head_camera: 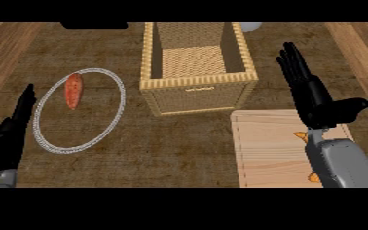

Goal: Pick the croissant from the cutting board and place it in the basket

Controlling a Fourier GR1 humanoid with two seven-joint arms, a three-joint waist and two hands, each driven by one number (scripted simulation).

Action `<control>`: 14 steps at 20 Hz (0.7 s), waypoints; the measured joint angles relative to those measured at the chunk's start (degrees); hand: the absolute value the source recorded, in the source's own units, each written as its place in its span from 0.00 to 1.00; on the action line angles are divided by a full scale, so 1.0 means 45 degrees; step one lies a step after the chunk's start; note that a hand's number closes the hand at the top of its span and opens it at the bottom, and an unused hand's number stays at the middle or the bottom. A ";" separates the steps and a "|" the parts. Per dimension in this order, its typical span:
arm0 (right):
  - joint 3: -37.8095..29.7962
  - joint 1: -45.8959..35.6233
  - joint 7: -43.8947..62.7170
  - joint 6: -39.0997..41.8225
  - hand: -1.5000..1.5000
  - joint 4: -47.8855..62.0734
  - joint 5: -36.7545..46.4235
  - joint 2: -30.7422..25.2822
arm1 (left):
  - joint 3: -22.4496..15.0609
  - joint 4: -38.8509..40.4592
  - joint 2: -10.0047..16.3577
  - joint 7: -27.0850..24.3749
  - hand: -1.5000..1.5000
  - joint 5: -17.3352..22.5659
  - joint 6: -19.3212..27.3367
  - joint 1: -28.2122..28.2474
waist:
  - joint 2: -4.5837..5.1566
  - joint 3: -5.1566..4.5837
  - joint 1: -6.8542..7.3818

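Right hand: my right hand (310, 90) is released, fingers straight and together, pointing away from me, thumb stuck out to the right. It grasps nothing.
Right hand position: it hangs over the far edge of the cutting board (269, 151) and the counter (165, 146) beyond it, to the right of the basket (197, 97) and apart from it.
Right forearm: the grey forearm (338, 163) crosses the right part of the board and covers most of what lies under it.
Croissant: I see only small orange bits of the croissant (300, 136) poking out at the forearm's left side, one near the wrist and one nearer me. It lies on the board. I cannot tell whether the arm touches it.
Basket: woven, rectangular, open at the top, standing upright at the middle of the counter. Its near right corner is just beside the board's far left corner. The inside shows only woven bottom.
Board: pale wood, at the near right of the counter, its right side under my arm.
Left hand: my left hand (16, 126) rests at the view's left edge, fingers up and relaxed, holding nothing.
Plate: a round plate (90, 117) with a pale rim sits left of the basket, well apart from the board.
On the plate: an orange-red oblong vegetable (73, 91) lies in its far left part. I cannot tell what kind.
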 measured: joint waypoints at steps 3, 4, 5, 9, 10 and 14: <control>-0.0319 -0.0240 -0.0353 0.1383 1.00 0.0056 -0.0935 -0.0286 | -0.0265 0.0088 -0.0616 0.0501 0.50 0.0280 -0.0129 0.0157 | 0.0246 -0.0031 -0.0023; -0.0367 -0.0283 -0.0409 0.1998 1.00 -0.0054 -0.1382 -0.0393 | -0.0415 0.0201 -0.0901 0.0753 0.50 0.0525 -0.0292 0.0306 | 0.0296 -0.0038 -0.0051; -0.0424 -0.0331 -0.0474 0.2673 1.00 -0.0169 -0.1867 -0.0528 | -0.0553 0.0360 -0.1200 0.1028 0.50 0.0784 -0.0442 0.0447 | 0.0343 -0.0044 -0.0087; 0.0607 -0.0048 -0.1298 0.5622 1.00 -0.0967 -0.2557 -0.0994 | -0.0986 0.0780 -0.2074 0.1840 0.50 0.1722 -0.1186 0.0780 | 0.0408 -0.0026 -0.0178; 0.0958 0.0382 -0.1601 0.6117 0.00 -0.1284 -0.2426 -0.1079 | -0.0990 0.0716 -0.2124 0.2018 0.50 0.1870 -0.1289 0.0817 | 0.0380 -0.0006 -0.0234; 0.2045 0.2215 -0.2593 0.6127 0.00 -0.2859 -0.0510 -0.1324 | -0.0976 0.0402 -0.2184 0.2633 0.50 0.2237 -0.1569 0.0993 | 0.0304 0.0025 -0.0378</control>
